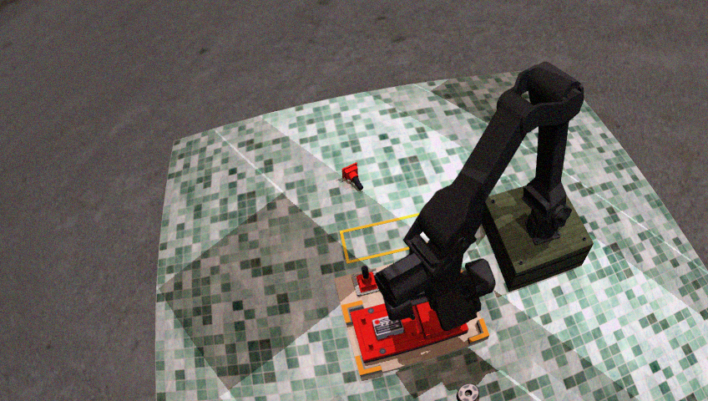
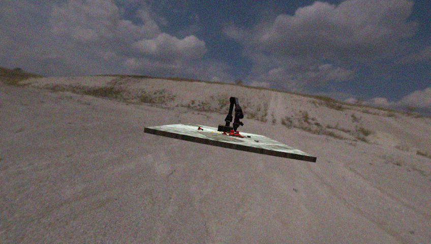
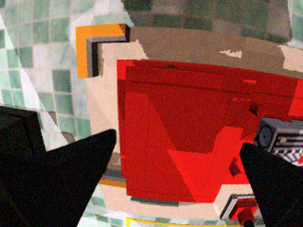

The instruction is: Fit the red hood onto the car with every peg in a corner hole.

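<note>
- Engine block [image 1: 387,327] on the red chassis [image 1: 370,347]: grey plate on top with a small red patch and pale marks, too blurred to read.
- Wrist view: same block [image 3: 282,140] shows a light and dark grid pattern, no letters legible.
- No other text, numbers, brands or signs legible anywhere.

Engine block [image 1: 387,327] on chassis [image 1: 377,342]

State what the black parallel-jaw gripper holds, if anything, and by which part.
Nothing is held: the black parallel-jaw gripper hangs wide open above the red toy car chassis.
</note>
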